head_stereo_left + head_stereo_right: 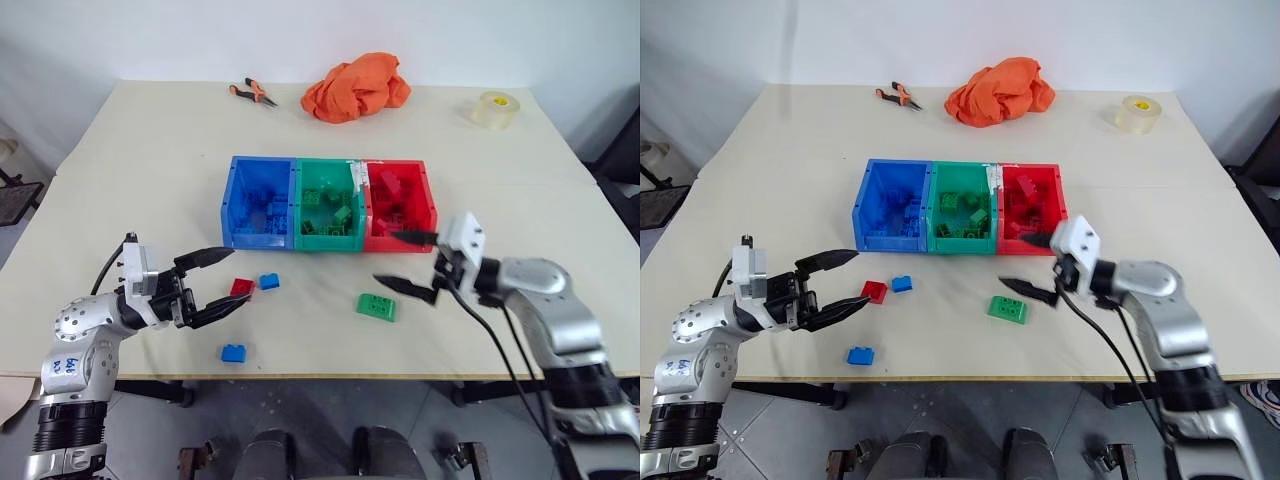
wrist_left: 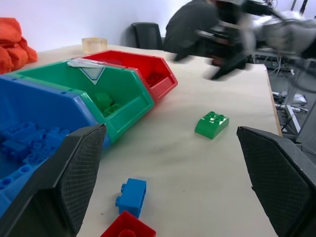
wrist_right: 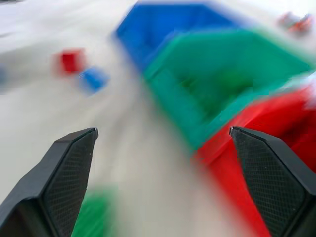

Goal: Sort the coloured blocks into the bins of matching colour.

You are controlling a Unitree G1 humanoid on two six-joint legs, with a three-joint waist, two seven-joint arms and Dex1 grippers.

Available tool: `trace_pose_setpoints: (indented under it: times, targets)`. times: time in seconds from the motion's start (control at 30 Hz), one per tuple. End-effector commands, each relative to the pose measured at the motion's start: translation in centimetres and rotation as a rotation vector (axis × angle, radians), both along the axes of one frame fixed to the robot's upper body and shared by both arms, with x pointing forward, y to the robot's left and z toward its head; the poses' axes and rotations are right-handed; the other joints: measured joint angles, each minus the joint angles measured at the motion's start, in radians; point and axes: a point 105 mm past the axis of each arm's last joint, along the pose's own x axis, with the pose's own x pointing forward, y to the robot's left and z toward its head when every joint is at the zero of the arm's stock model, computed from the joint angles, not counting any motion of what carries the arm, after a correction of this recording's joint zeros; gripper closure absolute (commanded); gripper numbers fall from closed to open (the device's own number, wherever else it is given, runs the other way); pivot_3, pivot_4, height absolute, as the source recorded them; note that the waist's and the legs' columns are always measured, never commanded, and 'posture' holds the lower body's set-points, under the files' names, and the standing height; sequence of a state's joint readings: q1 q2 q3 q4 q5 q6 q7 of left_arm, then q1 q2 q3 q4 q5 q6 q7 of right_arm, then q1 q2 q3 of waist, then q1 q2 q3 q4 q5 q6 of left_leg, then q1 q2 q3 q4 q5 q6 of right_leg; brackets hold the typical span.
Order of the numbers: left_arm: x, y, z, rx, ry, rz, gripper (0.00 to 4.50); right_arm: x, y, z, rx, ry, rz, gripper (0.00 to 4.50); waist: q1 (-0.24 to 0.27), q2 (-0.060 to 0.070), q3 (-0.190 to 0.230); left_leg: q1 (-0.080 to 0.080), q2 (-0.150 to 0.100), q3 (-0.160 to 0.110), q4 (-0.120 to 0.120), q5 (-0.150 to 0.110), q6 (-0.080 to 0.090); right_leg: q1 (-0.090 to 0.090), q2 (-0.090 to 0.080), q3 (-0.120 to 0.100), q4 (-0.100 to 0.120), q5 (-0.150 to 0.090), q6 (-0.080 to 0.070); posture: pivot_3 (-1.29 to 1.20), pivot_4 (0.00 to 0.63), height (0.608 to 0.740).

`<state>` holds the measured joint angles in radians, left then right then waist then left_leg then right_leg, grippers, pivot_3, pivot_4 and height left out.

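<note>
Both grippers are held spread and empty, the left gripper (image 1: 218,283) framing the red block (image 1: 241,288) near the bins (image 1: 330,203), the right gripper (image 1: 410,262) beside the green block (image 1: 377,306), likely for picking.

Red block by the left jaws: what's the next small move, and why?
Probably ease the left gripper forward and down around the red block. Its jaws are open and empty, the block lies just past their tips, and the red bin awaits.
</note>
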<state>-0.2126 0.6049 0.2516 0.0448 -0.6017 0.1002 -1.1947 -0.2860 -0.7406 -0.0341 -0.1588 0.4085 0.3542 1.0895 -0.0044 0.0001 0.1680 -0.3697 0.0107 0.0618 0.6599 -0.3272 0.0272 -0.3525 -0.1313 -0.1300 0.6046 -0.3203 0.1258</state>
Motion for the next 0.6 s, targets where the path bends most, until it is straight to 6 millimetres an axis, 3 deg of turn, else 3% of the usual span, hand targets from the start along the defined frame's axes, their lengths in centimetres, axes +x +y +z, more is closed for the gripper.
trace_pose_setpoints:
  times: [0.03, 0.17, 0.37, 0.5, 0.6]
  targets:
    - [0.0, 0.1, 0.4, 0.004, -0.023, -0.008, 0.0, -1.8, -2.2, -0.3, -0.059, 0.047, -0.001, 0.03, 0.002, 0.0, 0.0, 0.0, 0.0, 0.001, 0.0, 0.0, 0.0, 0.0, 0.0, 0.0, -0.001, 0.0, 0.0, 0.0, 0.15, 0.74]
    - [0.1, 0.1, 0.5, 0.003, -0.022, -0.009, 0.0, -2.8, -3.7, -1.8, -0.118, 0.101, -0.023, 0.03, 0.003, 0.0, 0.0, 0.0, 0.001, 0.002, 0.0, 0.0, 0.0, 0.001, 0.0, 0.0, -0.004, 0.0, 0.0, 0.0, 0.15, 0.74]
    - [0.0, -0.4, 0.5, -0.003, -0.025, -0.015, 0.0, -1.3, -0.4, -2.0, -0.039, 0.087, -0.013, 0.03, 0.003, 0.0, 0.0, 0.001, 0.001, 0.003, 0.0, 0.0, 0.0, 0.001, 0.0, 0.0, -0.004, 0.0, 0.0, 0.0, 0.15, 0.74]
    - [-0.3, -0.2, 0.6, -0.005, -0.032, 0.0, 0.0, 0.1, 2.7, -3.4, -0.033, 0.109, 0.027, 0.03, 0.002, -0.001, 0.0, 0.0, 0.001, 0.002, 0.001, 0.0, 0.0, 0.001, 0.0, 0.0, -0.004, 0.0, 0.0, 0.0, 0.15, 0.74]
    - [-0.7, -0.1, 0.6, -0.005, -0.034, 0.012, 0.0, 0.9, 3.4, -4.4, -0.063, 0.124, 0.022, 0.03, 0.005, 0.0, 0.0, 0.0, 0.001, 0.001, 0.001, 0.0, 0.0, 0.001, 0.0, 0.0, -0.003, 0.0, 0.0, 0.0, 0.15, 0.74]
